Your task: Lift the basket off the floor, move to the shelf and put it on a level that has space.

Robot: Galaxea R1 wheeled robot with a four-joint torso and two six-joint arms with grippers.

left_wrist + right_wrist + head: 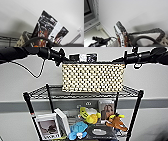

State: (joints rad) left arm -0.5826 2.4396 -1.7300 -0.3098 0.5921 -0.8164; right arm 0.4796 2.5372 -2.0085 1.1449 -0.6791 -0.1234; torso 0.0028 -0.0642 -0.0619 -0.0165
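A: Head view, item one — the basket [93, 77]: cream chequered weave, dark rim, level, between two arms that come in from either side at its rim. Its base is at the top tier [82, 92] of the shelf [135, 110]; whether it rests there or hangs just above, I cannot tell.

B: Reason for the hold?

A: My judgement: a grip at each end keeps a wide basket flat while it is set on the level with room — the lower tier is already crowded.

B: Pincers?

A: Left gripper [61, 57] and right gripper [124, 58] sit at the basket's upper corners. Whether the fingers clamp the handles or stand apart cannot be told; they are dark against a dark rim.

B: Contents?

A: Dark printed packets [48, 30] stand upright inside, poking above the rim; their print is not legible. The wrist views show them from low down, against the white wall [134, 11].

B: Surroundings?

A: Lower tier: framed picture [48, 128], blue plush toy [78, 130], yellow plush toy [90, 115], orange plush toy [117, 122]. The posts are cut off at the frame's lower edge, so castors and floor go unlisted.
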